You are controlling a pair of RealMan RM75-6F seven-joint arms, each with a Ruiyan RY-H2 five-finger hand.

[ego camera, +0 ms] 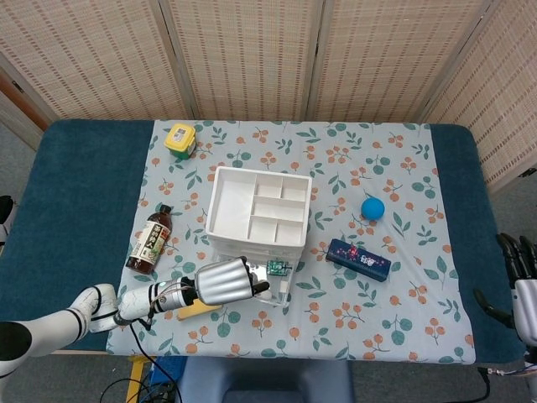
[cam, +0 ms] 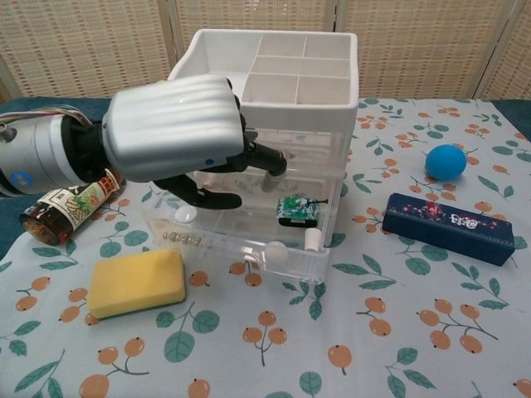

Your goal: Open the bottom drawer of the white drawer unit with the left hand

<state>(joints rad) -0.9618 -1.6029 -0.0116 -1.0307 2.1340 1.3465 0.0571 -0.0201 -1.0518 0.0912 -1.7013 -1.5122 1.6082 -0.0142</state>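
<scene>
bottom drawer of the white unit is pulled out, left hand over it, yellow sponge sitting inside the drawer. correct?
Not quite. The bottom drawer of the white drawer unit is pulled out and the left hand is over it, but the yellow sponge is not inside: it lies on the tablecloth in front of the drawer's left end. The chest view shows it.

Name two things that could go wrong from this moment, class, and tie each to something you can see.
1. The silver left hand hangs over the pulled-out clear bottom drawer; lowering it could knock the small green toy inside.
2. The drawer juts far forward from the white drawer unit; further pulling might drag it right out.
</scene>
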